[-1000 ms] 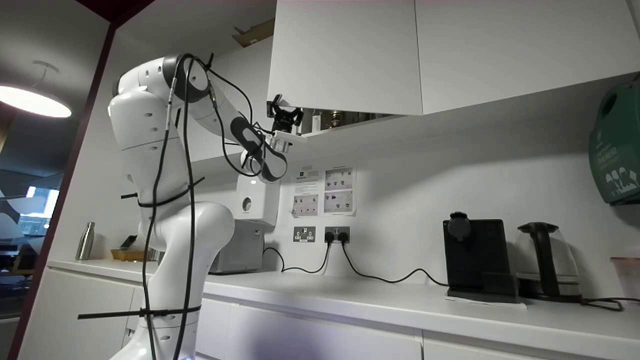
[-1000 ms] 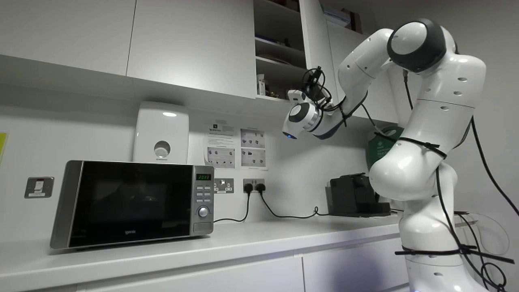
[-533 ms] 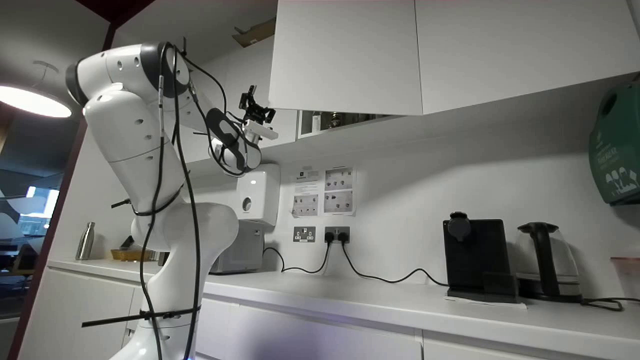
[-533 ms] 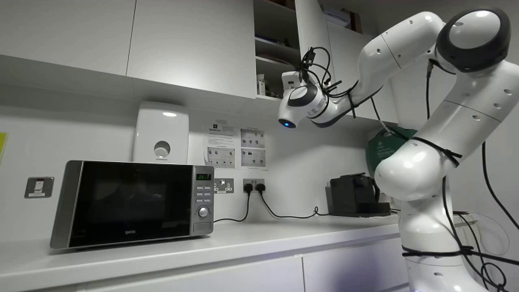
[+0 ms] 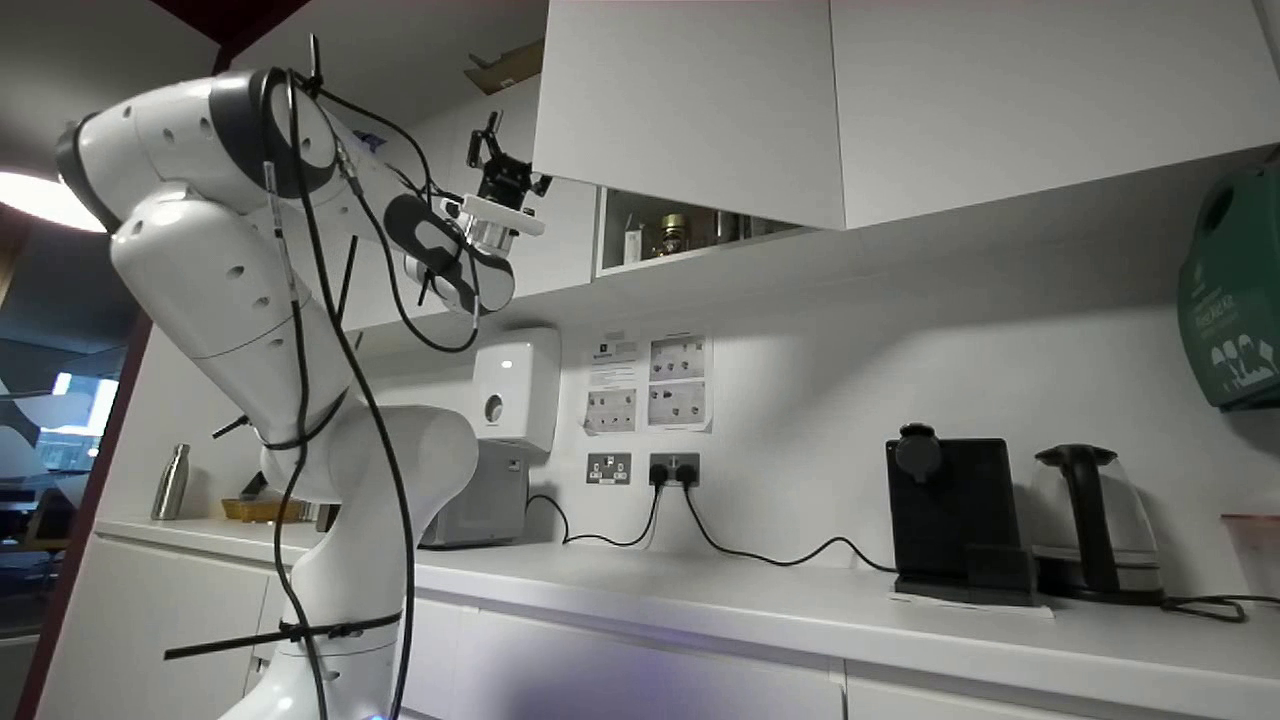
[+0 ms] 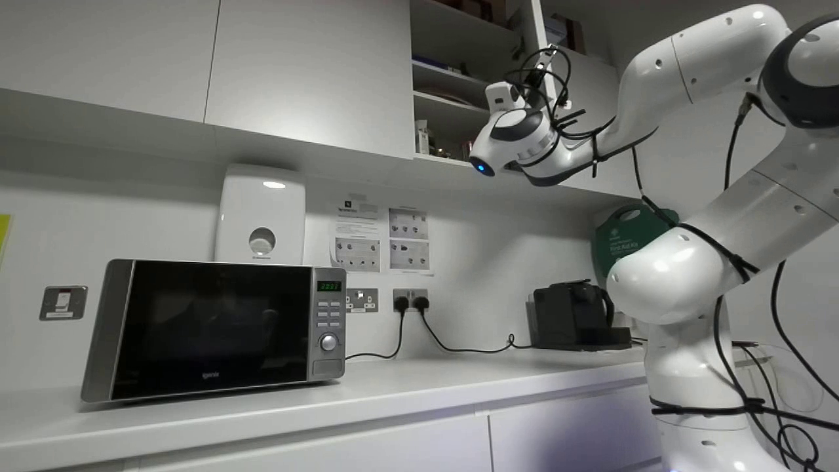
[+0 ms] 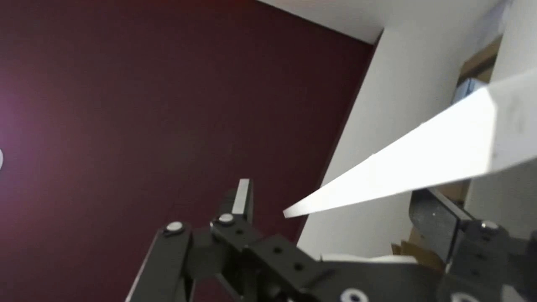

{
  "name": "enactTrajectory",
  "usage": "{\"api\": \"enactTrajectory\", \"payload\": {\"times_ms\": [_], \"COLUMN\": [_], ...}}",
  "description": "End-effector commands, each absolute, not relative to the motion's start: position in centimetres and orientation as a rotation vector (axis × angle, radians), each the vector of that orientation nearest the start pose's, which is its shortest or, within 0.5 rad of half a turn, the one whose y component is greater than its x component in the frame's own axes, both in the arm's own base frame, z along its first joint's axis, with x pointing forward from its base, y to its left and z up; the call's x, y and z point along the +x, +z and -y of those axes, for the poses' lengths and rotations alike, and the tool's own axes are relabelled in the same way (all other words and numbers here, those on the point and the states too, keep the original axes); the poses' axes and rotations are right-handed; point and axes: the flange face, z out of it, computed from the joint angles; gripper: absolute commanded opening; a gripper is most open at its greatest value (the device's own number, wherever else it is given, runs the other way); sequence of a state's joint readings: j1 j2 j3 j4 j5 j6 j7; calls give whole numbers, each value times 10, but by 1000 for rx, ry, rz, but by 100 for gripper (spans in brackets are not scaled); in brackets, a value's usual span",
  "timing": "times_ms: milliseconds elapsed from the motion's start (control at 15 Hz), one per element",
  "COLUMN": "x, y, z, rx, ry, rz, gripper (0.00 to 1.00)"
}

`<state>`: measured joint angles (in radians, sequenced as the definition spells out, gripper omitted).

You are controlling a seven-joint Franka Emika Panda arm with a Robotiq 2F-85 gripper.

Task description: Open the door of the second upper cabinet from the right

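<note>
Here the door [image 5: 690, 105] stands ajar, its right edge alongside the wide white panel [image 5: 1050, 80] in an exterior view, its lower left corner jutting out from the second upper cabinet [image 6: 446, 36]; shelves [image 6: 452, 102] show inside, with a gold-toned jar [image 5: 674, 232] and a small white container [image 5: 633, 243] at the bottom; and right there at that free corner, the gripper [image 7: 337, 205], its fingers [image 7: 241, 197] spread well apart, the door showing as a bright white wedge between them in the wrist view; whether either finger touches it, I cannot tell; the arm [image 6: 714, 56] arches high, then dips, the gripper pointing upward at its end; below, on the counter [image 5: 760, 585], stands the black coffee machine [image 5: 950, 510], with the glass kettle [image 5: 1095, 520] just beside it; above and past the kettle hangs a green first-aid case [image 5: 1235, 290]; farther along sits the microwave [image 6: 216, 328], a white dispenser [image 6: 259, 216] on the wall [image 5: 790, 370] above.
</note>
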<state>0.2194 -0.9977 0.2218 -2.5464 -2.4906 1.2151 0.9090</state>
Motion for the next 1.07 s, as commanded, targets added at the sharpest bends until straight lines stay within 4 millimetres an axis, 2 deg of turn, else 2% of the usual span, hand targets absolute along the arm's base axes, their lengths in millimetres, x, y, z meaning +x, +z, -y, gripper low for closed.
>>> {"api": "enactTrajectory", "payload": {"times_ms": [0,267,467,533,667,1000], "x": [154,125,123,128,148,217], "y": [786,796,805,807,807,792], "z": [-45,-28,9,15,15,-21], "rx": [379,374,482,523,607,721], "ry": [1007,944,956,969,1018,1205], "rz": [630,726,766,753,664,456], "gripper": [100,100,100,100,100,100]}}
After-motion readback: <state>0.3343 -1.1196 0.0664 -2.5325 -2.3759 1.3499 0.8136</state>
